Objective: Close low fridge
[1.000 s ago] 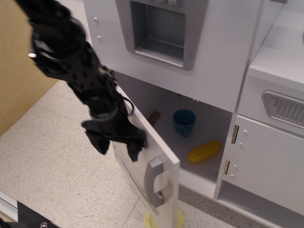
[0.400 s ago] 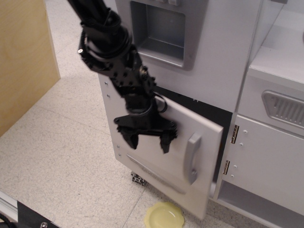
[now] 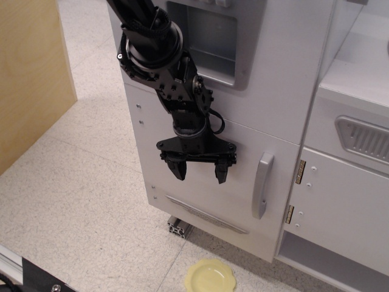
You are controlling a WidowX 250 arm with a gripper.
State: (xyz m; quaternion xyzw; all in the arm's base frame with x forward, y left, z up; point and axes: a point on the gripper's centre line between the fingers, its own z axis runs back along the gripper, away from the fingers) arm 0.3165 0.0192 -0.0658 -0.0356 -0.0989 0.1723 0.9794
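The low fridge (image 3: 213,176) is seen at the bottom of the white toy-kitchen unit, its large flat door lying flush, or very nearly so, with the front of the cabinet. No gap into the compartment can be made out, so nothing of its contents can be seen. The grey curved handle (image 3: 262,185) stands vertically near the door's right edge, and the grey horizontal trim strip (image 3: 206,214) runs across the lower part of the door. Two metal hinges (image 3: 300,172) are seen just to the right of the door, on the neighbouring narrow door.

The black tool (image 3: 199,171) hangs in front of the door's middle, to the left of the handle and above the trim strip. Its two fingers (image 3: 177,168) point downward and are spread apart, with nothing between them; the tool is released. Whether the fingertips actually touch the door face cannot be told from this view. The arm descends to it from the upper left, crossing the panel above.

Above the fridge, a white panel with a square grey recess (image 3: 209,36) is seen. To the right, a grey vented grille (image 3: 364,139) is set in a white front. On the speckled floor surface (image 3: 79,207), a pale yellow plate (image 3: 211,277) lies below the door, and a wooden board (image 3: 30,79) stands at the left.

No readable writing or brand mark is visible.
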